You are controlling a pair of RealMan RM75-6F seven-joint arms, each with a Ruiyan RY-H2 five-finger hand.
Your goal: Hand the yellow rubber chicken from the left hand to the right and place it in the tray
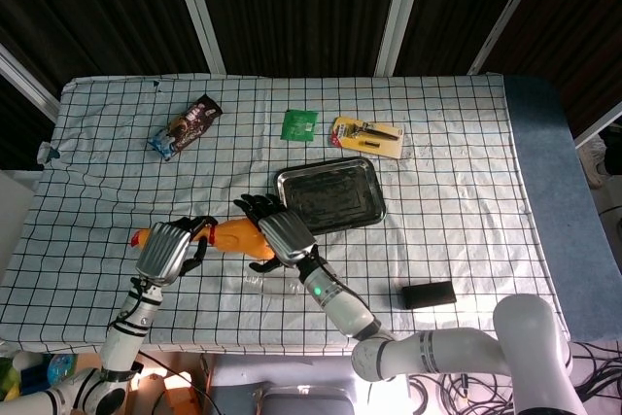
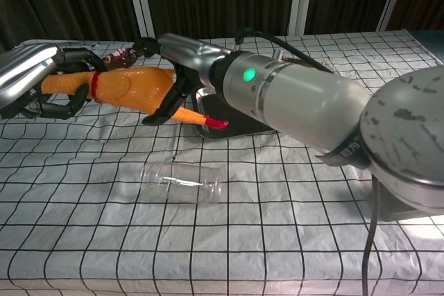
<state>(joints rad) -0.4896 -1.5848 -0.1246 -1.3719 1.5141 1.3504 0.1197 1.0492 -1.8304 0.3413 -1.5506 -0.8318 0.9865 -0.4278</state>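
Handover in progress, mid-air over table's near-left part.
Left hand (image 2: 35, 81) gripping yellow rubber chicken (image 2: 128, 89) by neck; right hand (image 2: 177, 67) fingers spread open around its body, grip not clearly closing. Next: right secures, left lets go, carry to tray (image 1: 330, 193).

left hand (image 1: 163, 251) | grip chicken (image 1: 233, 234) | beside tray (image 1: 330, 193)

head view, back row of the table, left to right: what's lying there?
Snack wrapper → green packet → yellow carded tool pack. The metal tray lies nearer than these, below the gap between the green packet and the yellow pack, so I left it out of the row.
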